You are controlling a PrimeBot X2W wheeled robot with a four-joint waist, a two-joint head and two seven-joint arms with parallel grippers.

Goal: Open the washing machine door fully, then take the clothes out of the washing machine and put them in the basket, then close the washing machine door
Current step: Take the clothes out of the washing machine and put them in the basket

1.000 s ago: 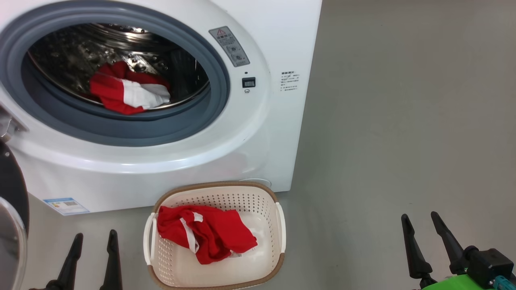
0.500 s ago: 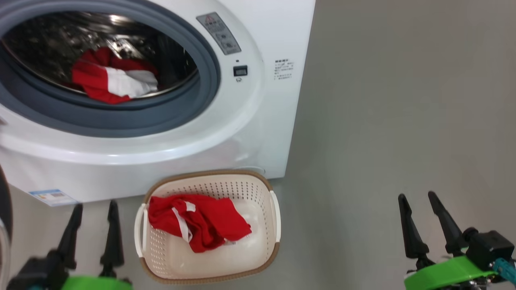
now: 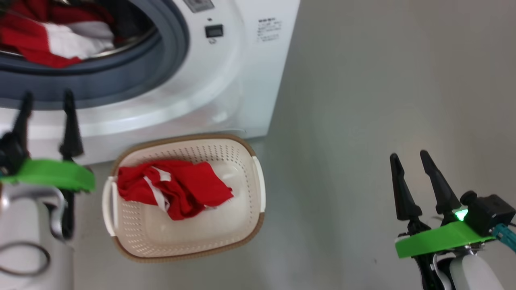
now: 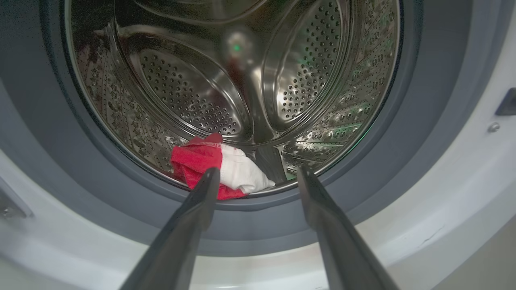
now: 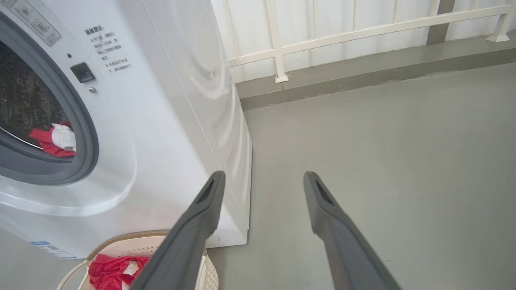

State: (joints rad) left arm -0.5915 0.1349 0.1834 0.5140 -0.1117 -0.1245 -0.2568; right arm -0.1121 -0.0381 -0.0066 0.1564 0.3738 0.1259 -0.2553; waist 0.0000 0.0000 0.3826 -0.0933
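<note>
To lift the red-and-white garment (image 4: 225, 171) off the drum's (image 4: 189, 92) front lip, I should reach low over the gasket (image 4: 250, 225) and pinch a thick fold. My left tool (image 4: 258, 173), jaws wide and empty, points at it. Another red garment (image 3: 173, 187) lies in the basket (image 3: 185, 254) before the washer (image 3: 225, 88). My right tool (image 3: 408, 158) hangs wide, empty.
</note>
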